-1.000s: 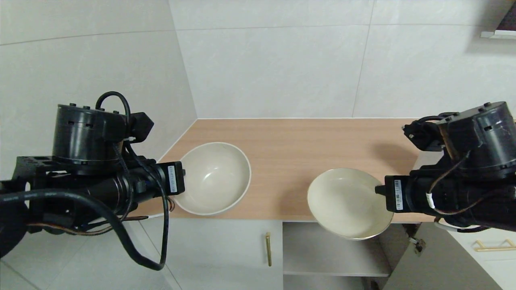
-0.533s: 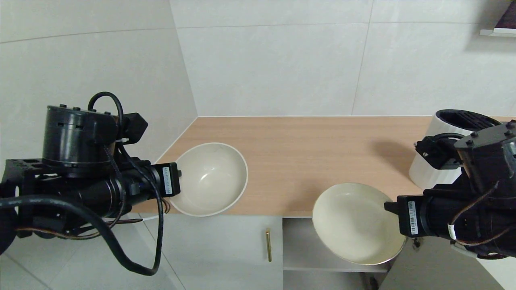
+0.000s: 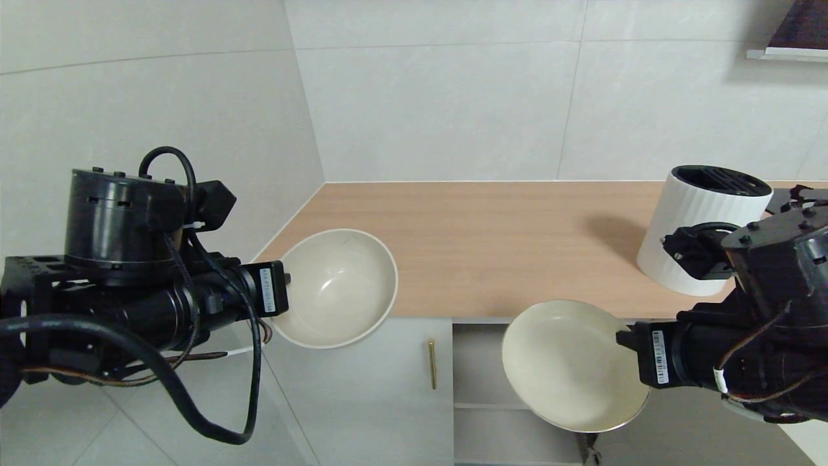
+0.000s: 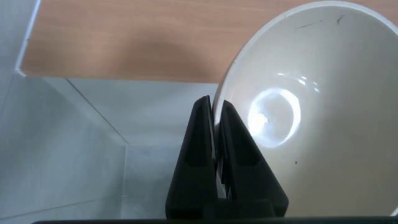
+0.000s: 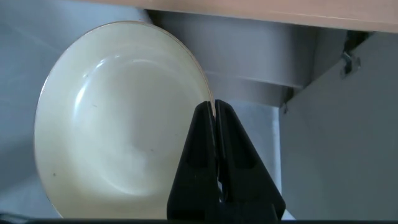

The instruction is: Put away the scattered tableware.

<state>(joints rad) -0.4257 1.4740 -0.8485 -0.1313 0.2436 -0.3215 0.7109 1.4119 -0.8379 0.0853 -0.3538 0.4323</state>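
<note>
A cream bowl [image 3: 339, 285] hangs in the air at the counter's front left corner, with my left gripper [image 3: 284, 291] shut on its rim; the left wrist view shows the fingers [image 4: 202, 134] pinching the bowl [image 4: 311, 106]. Lower on the right, in front of the open cupboard, a cream plate [image 3: 572, 362] is held tilted by my right gripper [image 3: 624, 340], shut on its edge. In the right wrist view the plate [image 5: 118, 118] sits before the cupboard opening, gripper [image 5: 213, 115] clamped on its rim.
The wooden counter [image 3: 491, 239] runs along tiled walls. A white ribbed cylinder holder [image 3: 702, 230] stands at its right. Below, a closed cupboard door with a gold handle [image 3: 431, 364] sits left of an open compartment with a shelf [image 3: 482, 406]; its door [image 5: 348, 155] swings open on the right.
My right arm has moved aside, bringing the white holder into sight. My right gripper has carried the plate down below the counter edge, before the open cupboard. The left arm and bowl shifted a little, out past the counter's front edge.
</note>
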